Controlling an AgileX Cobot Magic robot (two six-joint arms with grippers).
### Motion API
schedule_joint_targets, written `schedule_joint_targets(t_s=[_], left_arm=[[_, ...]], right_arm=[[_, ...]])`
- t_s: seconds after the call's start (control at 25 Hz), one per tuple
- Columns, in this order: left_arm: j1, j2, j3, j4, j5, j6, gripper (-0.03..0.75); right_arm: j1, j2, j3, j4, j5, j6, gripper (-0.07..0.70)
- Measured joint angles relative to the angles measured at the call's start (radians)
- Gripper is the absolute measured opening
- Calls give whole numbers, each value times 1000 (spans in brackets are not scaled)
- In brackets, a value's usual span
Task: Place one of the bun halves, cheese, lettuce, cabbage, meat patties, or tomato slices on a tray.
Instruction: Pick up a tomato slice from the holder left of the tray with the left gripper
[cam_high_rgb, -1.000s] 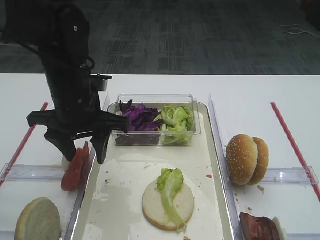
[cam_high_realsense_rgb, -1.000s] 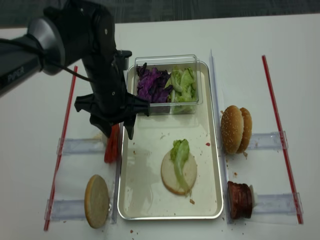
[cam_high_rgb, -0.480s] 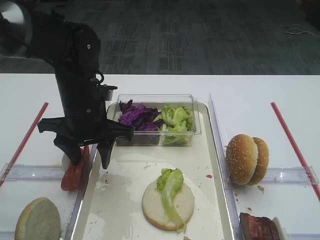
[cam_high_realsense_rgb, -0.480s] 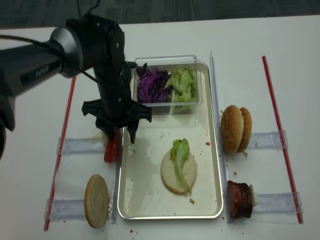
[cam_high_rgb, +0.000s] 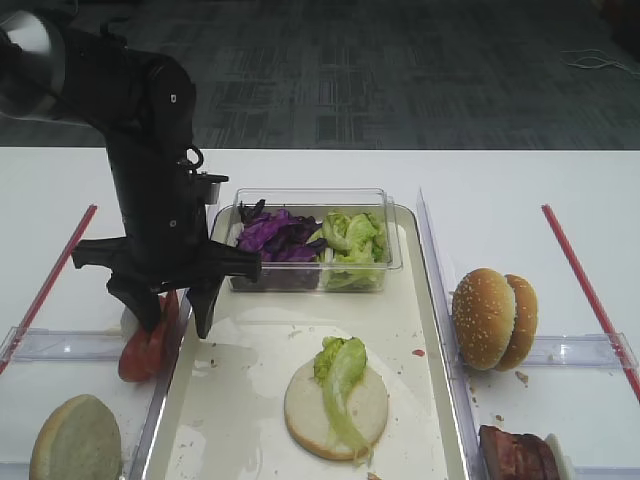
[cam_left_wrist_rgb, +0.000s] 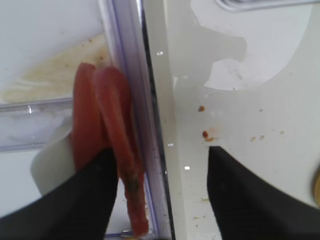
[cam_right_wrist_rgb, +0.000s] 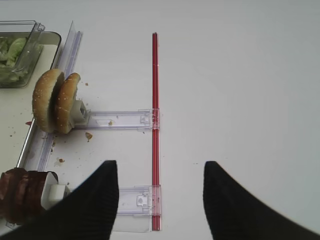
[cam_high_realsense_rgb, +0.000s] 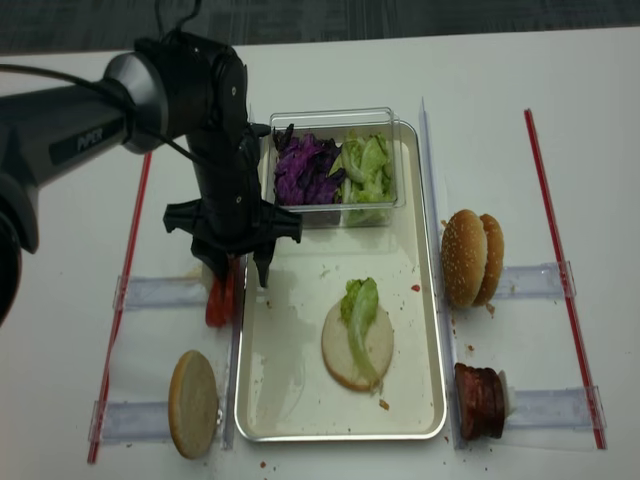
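Left pincer: left gripper (cam_high_realsense_rgb: 235, 280) spread wide, pointing down, straddling the tomato slices (cam_high_rgb: 147, 338), not yet clamped on them.
Tomato slices: standing on edge just left of the tray (cam_high_realsense_rgb: 420, 330) rim; none on the tray.
Right pincer: right gripper (cam_right_wrist_rgb: 157, 200) spread, empty, hovering over bare table.
Done: pale bun half (cam_high_realsense_rgb: 357, 346) with lettuce (cam_high_realsense_rgb: 360, 303) lies on the tray.
Left: tomato to pinch, lift, carry right onto the tray.
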Motion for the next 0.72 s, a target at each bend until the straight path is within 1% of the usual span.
schedule_joint_targets(t_s=[0.32, 0.6, 0.72], left_arm=[[1, 0, -1, 38, 27, 0, 249], [1, 0, -1, 54, 37, 0, 155], [1, 0, -1, 58, 41, 0, 99]], right_arm=[[0, 0, 0, 0, 0, 0, 395], [0, 0, 0, -2, 0, 0, 395], [0, 0, 0, -2, 0, 0, 395]])
